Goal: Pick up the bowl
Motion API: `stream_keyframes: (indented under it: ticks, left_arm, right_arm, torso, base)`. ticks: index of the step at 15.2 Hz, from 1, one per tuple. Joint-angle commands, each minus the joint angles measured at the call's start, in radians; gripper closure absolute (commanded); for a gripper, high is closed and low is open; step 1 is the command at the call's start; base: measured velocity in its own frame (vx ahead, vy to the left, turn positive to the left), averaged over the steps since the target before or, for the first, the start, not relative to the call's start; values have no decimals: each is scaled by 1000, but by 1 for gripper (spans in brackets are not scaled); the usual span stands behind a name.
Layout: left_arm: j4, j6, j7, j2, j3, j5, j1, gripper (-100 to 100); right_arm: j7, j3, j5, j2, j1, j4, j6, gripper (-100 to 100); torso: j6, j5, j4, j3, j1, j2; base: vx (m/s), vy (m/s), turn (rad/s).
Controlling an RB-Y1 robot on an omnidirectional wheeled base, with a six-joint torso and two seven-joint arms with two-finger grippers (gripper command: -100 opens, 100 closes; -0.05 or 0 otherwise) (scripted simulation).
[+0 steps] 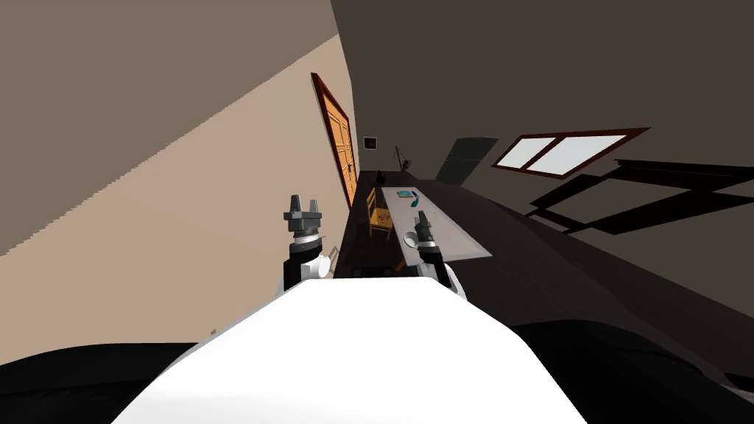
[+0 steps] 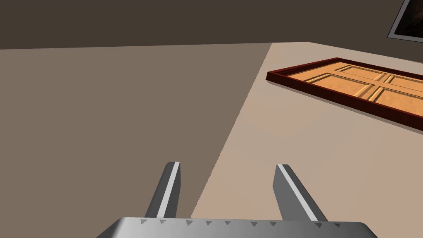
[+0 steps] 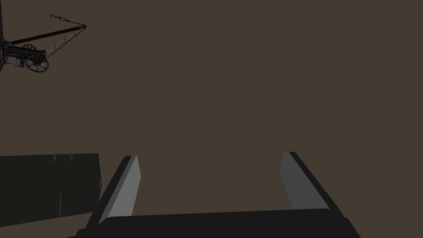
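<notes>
Bowl (image 1: pixel 409 239), small, white and round as far as I can tell, sits on the near end of the long light grey table (image 1: pixel 460 239), just beside the right gripper (image 1: pixel 423 218) in the head view. That gripper's two blade fingers stand apart and hold nothing. Its wrist view (image 3: pixel 210 157) faces a dark brown wall, so the hand seems to point level over the table, not yet down at the bowl. It probably needs to tilt down before closing. The left gripper (image 1: pixel 303 202) is raised by the beige wall, well apart from the table, with fingers (image 2: pixel 171 186) also spread and empty, likely parked out of the way. Further out, a yellow wooden chair (image 1: pixel 379 213) is at the table's side and an orange panelled door in a dark red frame (image 1: pixel 339 147) is beyond it.
</notes>
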Motion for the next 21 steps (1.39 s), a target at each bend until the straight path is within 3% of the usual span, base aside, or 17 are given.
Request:
stream_keyframes:
  ticks: [1, 3, 6, 10, 21]
  left_arm:
    - [0, 0, 0, 0, 0, 0, 0, 0]
    - [0, 0, 0, 0, 0, 0, 0, 0]
    - [0, 0, 0, 0, 0, 0, 0, 0]
    - [0, 0, 0, 0, 0, 0, 0, 0]
    - [0, 0, 0, 0, 0, 0, 0, 0]
  right_arm:
    - [4, 5, 17, -31, 6, 16, 14, -100]
    - [22, 29, 69, -91, 17, 57, 55, -100]
    - [31, 43, 101, -123, 23, 80, 77, -100]
    - [63, 88, 194, -214, 43, 153, 150, -100]
    - [123, 176, 382, -356, 80, 292, 286, -100]
  torso:
    - [0, 0, 0, 0, 0, 0]
    - [0, 0, 0, 0, 0, 0]
    - [0, 0, 0, -1, 0, -1]
    - [0, 0, -1, -1, 0, -2]
    - [0, 0, -1, -1, 0, -2]
  base:
    - [63, 6, 38]
    - [75, 14, 62]
    - [80, 10, 43]
    - [91, 12, 65]
    - [87, 10, 54]
